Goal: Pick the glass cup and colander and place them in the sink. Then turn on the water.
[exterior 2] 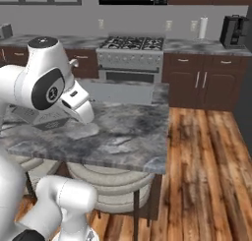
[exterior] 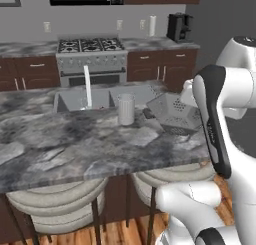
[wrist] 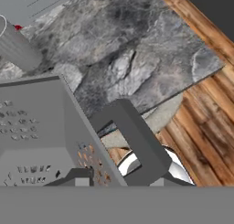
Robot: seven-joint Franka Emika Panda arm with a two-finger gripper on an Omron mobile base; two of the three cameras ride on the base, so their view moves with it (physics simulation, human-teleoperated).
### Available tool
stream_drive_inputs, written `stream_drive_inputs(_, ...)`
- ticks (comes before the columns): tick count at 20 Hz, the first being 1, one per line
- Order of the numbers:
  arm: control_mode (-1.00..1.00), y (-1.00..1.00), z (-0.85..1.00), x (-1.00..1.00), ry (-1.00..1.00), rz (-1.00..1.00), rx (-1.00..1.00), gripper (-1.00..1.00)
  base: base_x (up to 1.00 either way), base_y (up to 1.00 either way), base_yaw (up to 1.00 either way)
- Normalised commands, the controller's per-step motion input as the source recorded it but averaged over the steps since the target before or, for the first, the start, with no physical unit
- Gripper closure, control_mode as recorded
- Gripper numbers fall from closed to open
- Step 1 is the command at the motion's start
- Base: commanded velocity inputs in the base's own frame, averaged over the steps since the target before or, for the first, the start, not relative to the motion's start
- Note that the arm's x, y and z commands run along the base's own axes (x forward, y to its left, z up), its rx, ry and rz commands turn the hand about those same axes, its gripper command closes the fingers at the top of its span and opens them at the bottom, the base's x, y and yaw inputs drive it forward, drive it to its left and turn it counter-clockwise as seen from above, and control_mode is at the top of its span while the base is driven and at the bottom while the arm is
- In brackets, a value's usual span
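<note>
Honestly, the fingers (wrist: 116, 179) are clamping the colander (wrist: 41, 131) by its thin 3 o'clock wall, feeling rigid and light.

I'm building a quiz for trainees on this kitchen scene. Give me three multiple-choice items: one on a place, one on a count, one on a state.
1. Where does the tall pale translucent ribbed glass cup stand?
A. on the marble counter in front of the grey recessed sink
B. on the stove
C. on the wooden floor

2. How many round cushioned stools show under the counter in the left base view?
A. none
B. two
C. five

3. What state is the grey perforated metal colander in?
A. lying in the sink
B. upside down on the floor
C. tilted, its rim between the gripper's fingers

Answers: 1 A, the cup stands on marble before the basin. 2 B, two seats show. 3 C, the hand view shows the fingers astride its rim.
</note>
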Motion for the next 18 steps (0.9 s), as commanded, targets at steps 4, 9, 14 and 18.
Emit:
stream_drive_inputs(4,1.0,0.0,0.0,0.0,0.0,0.0,0.0,1.0,0.0,-1.0,0.0)
stream_drive_inputs(9,1.0,0.0,0.0,0.0,0.0,0.0,0.0,1.0,-0.01,-1.0,0.0)
stream_drive_inputs(14,1.0,0.0,0.0,0.0,0.0,0.0,0.0,1.0,-0.08,-0.95,0.07)
stream_drive_inputs(18,1.0,0.0,0.0,0.0,0.0,0.0,0.0,1.0,-0.16,-0.55,0.29)
